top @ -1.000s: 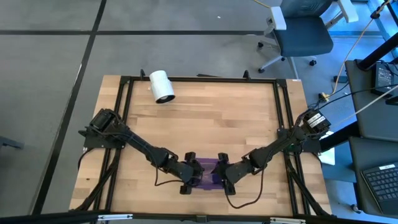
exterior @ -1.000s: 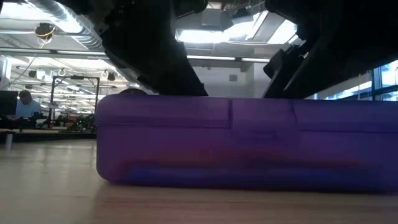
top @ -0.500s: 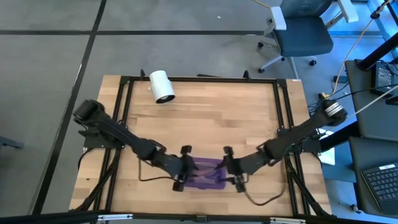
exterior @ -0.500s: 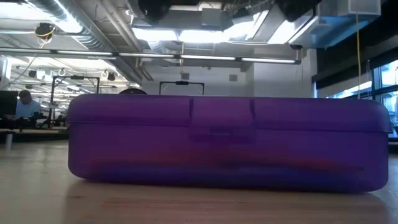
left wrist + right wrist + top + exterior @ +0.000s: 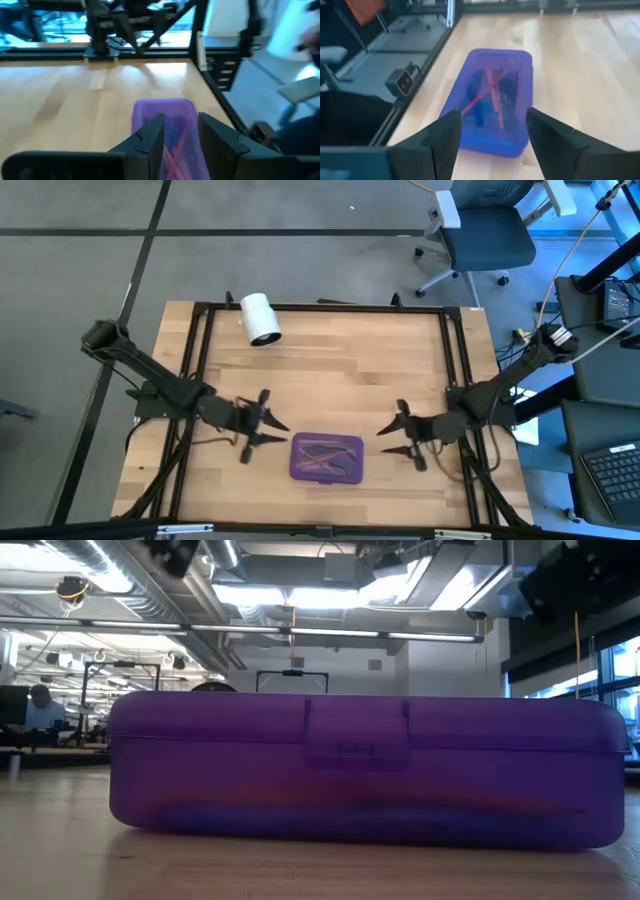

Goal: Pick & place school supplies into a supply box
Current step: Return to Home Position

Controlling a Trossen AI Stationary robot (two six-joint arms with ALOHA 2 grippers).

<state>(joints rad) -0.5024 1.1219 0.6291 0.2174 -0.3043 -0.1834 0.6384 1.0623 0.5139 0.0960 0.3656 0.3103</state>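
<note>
Left gripper and right gripper have quit the supply box (wooden table).

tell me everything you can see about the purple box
The purple supply box is a translucent plastic case with rounded corners, shut and lying flat on the wooden table near its front edge. The low view shows a centre clasp on its side wall. Thin red and dark supplies show through the lid. The left gripper and right gripper, both open, flank it without touching.
</note>
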